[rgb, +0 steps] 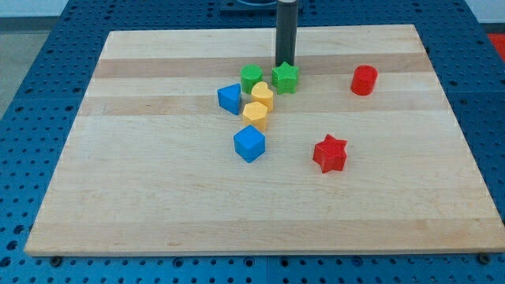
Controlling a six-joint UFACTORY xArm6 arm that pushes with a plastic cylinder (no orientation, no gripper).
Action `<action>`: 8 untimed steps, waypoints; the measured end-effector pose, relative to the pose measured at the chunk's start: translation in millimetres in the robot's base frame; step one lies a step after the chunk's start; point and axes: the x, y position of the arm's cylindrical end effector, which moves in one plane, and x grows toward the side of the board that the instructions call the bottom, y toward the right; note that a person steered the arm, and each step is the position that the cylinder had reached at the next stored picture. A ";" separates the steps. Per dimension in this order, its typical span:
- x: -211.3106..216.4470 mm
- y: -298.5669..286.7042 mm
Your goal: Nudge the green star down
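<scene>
The green star (286, 77) lies on the wooden board (158, 197) a little above the board's middle. My tip (284, 64) stands right at the star's upper edge, touching or nearly touching it. A green round-ish block (252, 77) sits just to the star's left. Below that are a yellow heart-like block (262, 96) and a yellow block (256, 114). A blue triangular block (230, 98) lies to their left.
A blue cube (249, 143) lies below the yellow blocks. A red star (330, 153) lies at the lower right of the cluster. A red cylinder (364, 80) stands to the right of the green star. The board rests on a blue perforated table (31, 79).
</scene>
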 end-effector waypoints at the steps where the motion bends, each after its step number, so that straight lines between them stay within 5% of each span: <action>1: 1.2 0.0; 8: -6.0 14.1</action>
